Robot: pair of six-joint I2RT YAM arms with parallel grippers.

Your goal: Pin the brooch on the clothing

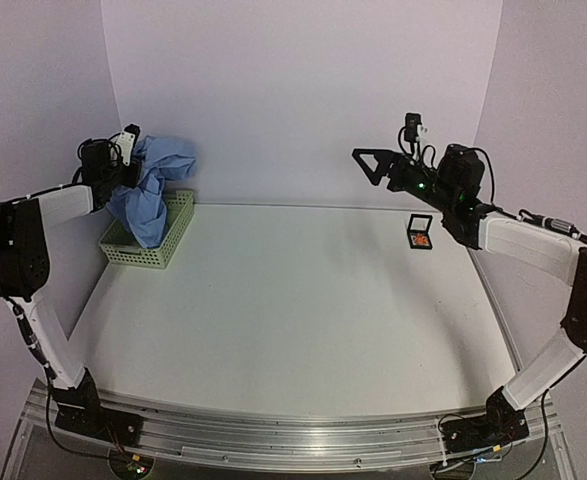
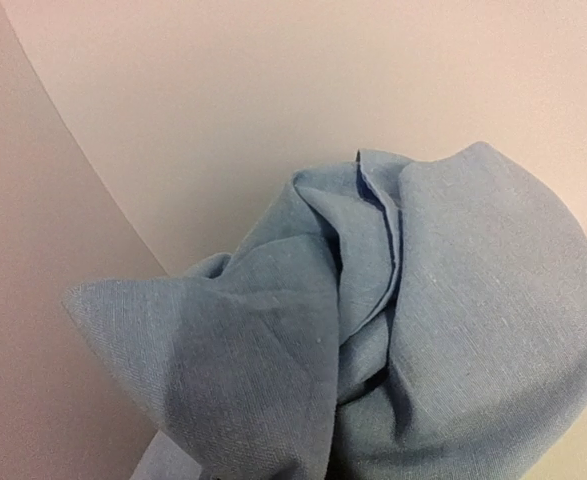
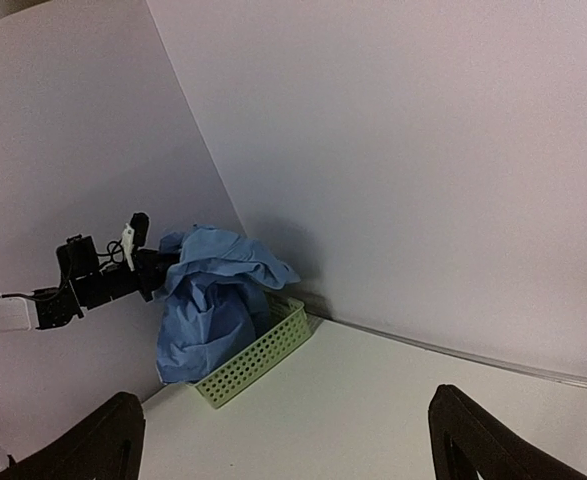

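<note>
The clothing (image 1: 155, 188) is clamped in the left gripper (image 1: 125, 168) above the basket (image 1: 161, 252) at the bench's far-left corner, presumably for spreading; the right gripper (image 1: 371, 165) is spread wide, empty

A high rear camera overlooks the table (image 1: 293, 300); both wrist cameras see the shirt (image 2: 453, 300), the left's nearest.
</note>
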